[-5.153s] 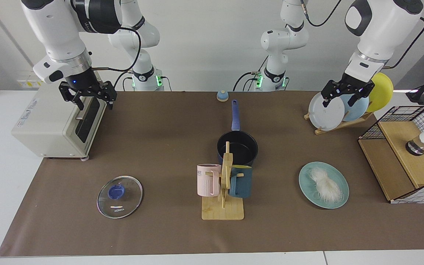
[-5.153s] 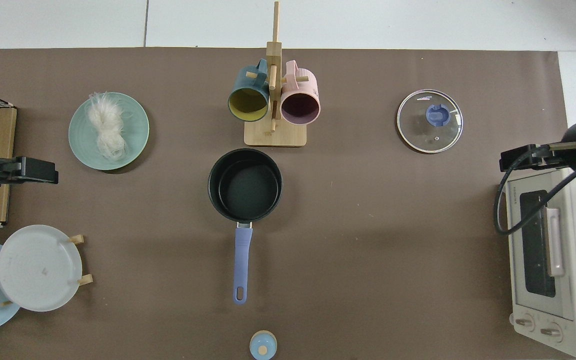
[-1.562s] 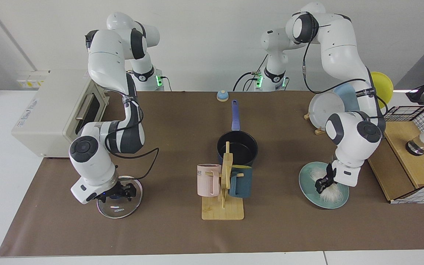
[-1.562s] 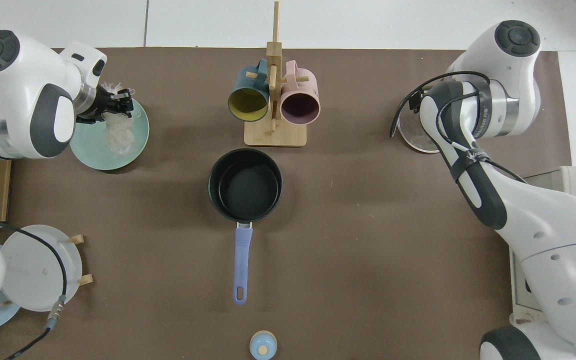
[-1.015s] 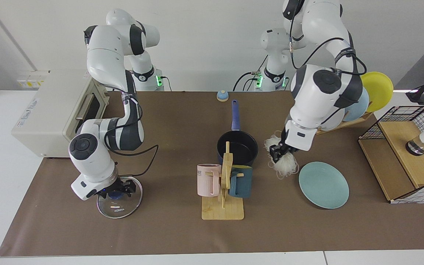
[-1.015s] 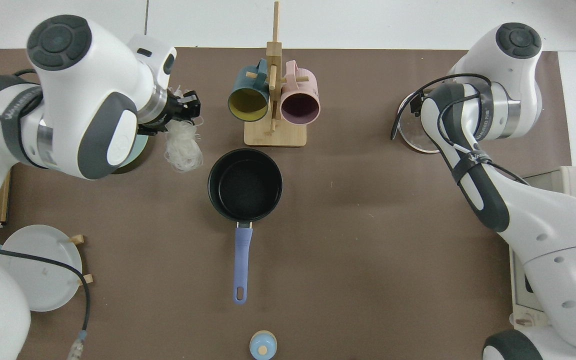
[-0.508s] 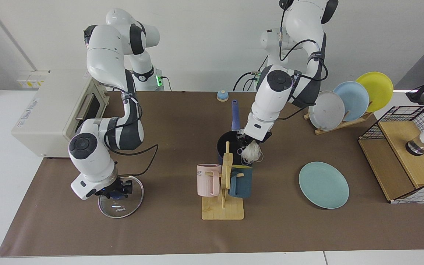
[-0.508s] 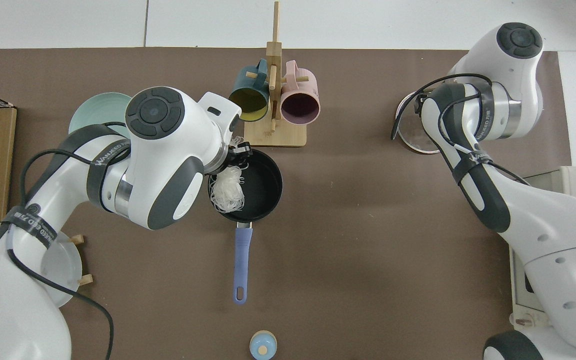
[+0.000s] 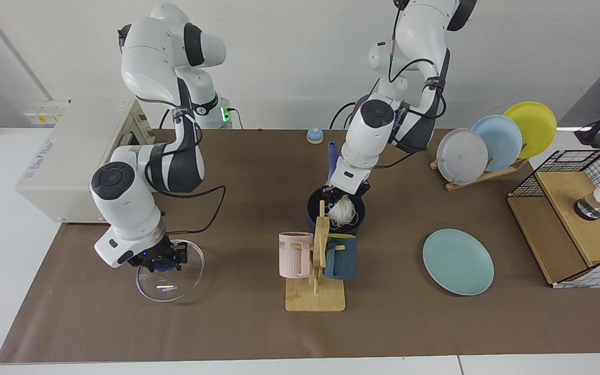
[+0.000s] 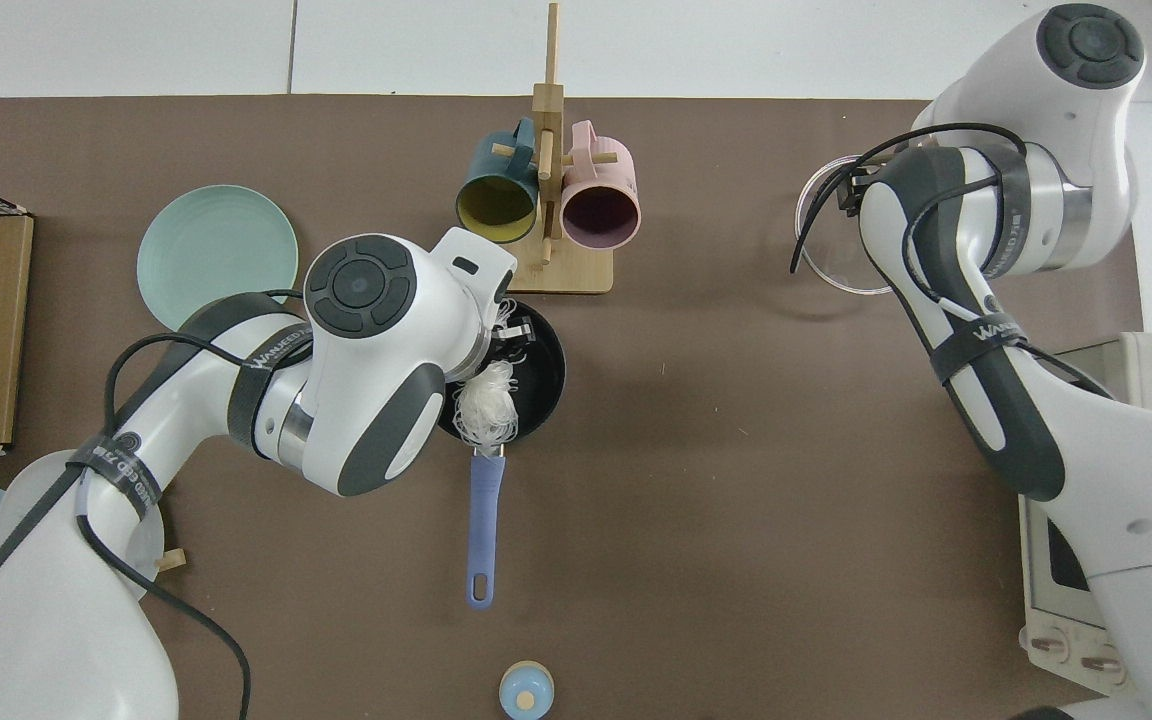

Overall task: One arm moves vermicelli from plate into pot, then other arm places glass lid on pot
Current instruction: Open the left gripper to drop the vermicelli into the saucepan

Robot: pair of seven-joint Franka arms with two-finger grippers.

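My left gripper [image 9: 342, 194] hangs over the dark navy pot [image 9: 314, 213], shut on the white vermicelli [image 9: 342, 211], whose strands dangle into the pot's mouth. From above, the left gripper [image 10: 516, 332] is over the pot [image 10: 541, 375] and the vermicelli [image 10: 486, 402] droops towards the handle side. The teal plate [image 9: 458, 262] [image 10: 216, 255] lies bare. My right gripper [image 9: 159, 262] is shut on the blue knob of the glass lid [image 9: 175, 278], which sits slightly raised and tilted. In the top view the right arm covers most of the glass lid [image 10: 821, 245].
A wooden mug rack [image 9: 314, 299] with a pink and a dark teal mug stands just in front of the pot. A toaster oven [image 9: 71, 166] is behind the lid. A plate rack [image 9: 487, 146] and a wire-and-wood crate [image 9: 571, 219] stand near the plate.
The left arm carried the vermicelli from the plate to over the pot and has shifted further across it. The right gripper has raised the lid a little off the table.
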